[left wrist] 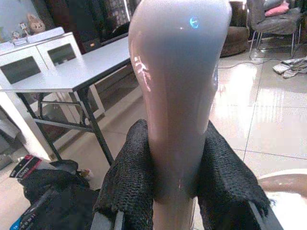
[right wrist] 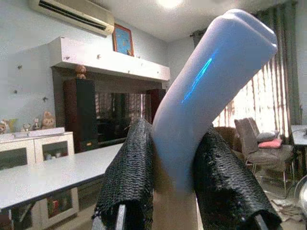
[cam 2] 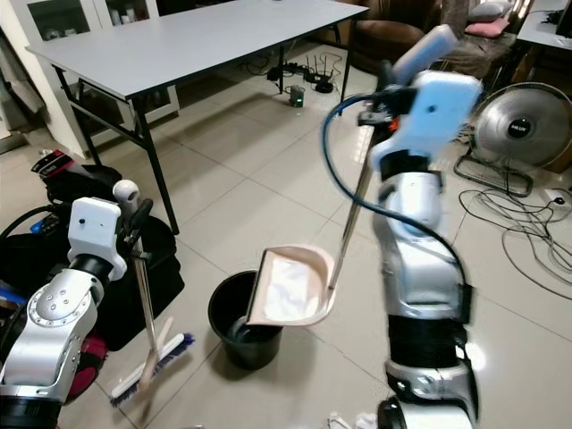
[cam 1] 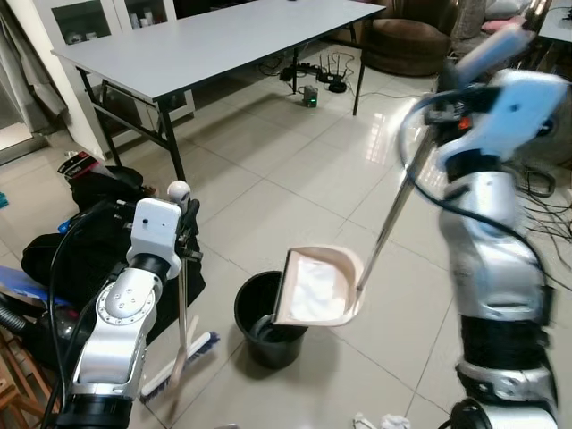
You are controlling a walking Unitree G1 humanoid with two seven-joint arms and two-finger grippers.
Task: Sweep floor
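Fingers of the right gripper clamp the dustpan handle, tipping the dustpan over the black bin; I'd tilt steeper, while the left gripper grips the broom upright.

Fan hub, far right: a small dark badge with pale lettering, too small to read.
Red-and-white packet, far left on the black bag: print blurred, unreadable.
Elsewhere: no legible text.
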